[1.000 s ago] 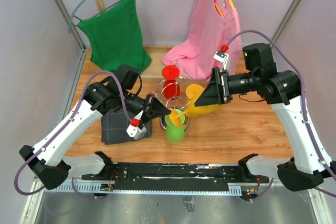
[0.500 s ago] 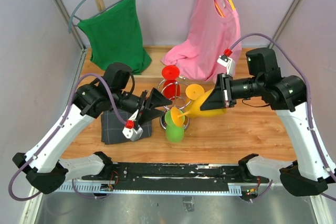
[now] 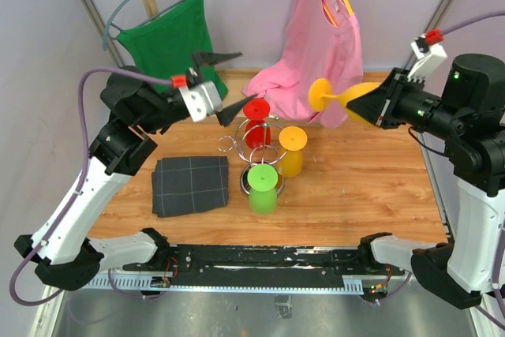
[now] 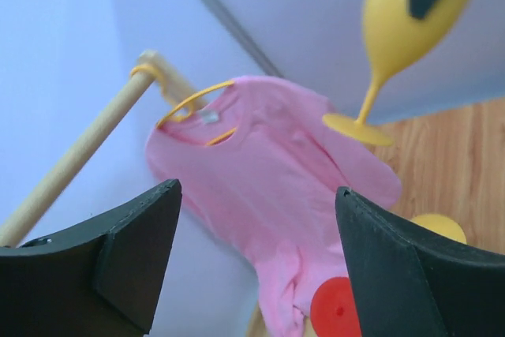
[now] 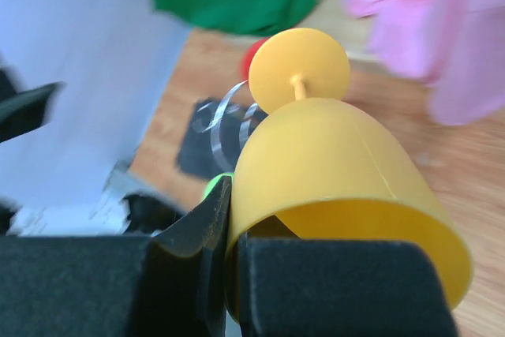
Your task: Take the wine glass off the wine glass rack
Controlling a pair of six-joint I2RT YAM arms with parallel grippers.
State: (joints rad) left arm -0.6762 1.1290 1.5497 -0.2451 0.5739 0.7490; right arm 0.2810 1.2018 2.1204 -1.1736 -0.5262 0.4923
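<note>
The wine glass rack [image 3: 260,147] stands mid-table with a red glass [image 3: 255,118], an orange-yellow glass [image 3: 292,153] and a green glass [image 3: 263,187] upside down on it. My right gripper [image 3: 372,105] is shut on the bowl rim of a yellow wine glass [image 3: 347,100], held lying sideways in the air, up and right of the rack and apart from it. In the right wrist view one finger [image 5: 201,226] presses the bowl [image 5: 339,163] from outside, the other sits inside. My left gripper [image 3: 247,76] is open and empty, raised above and left of the rack; its wrist view shows the lifted glass [image 4: 398,29].
A pink shirt [image 3: 316,45] on a yellow hanger and a green shirt [image 3: 173,45] on a grey hanger hang at the back. A dark folded cloth [image 3: 191,185] lies left of the rack. Frame posts stand at both rear corners.
My right gripper shut on the yellow glass and carried it up and right, off the rack. My left gripper opened and rose away from the rack toward the back left.
</note>
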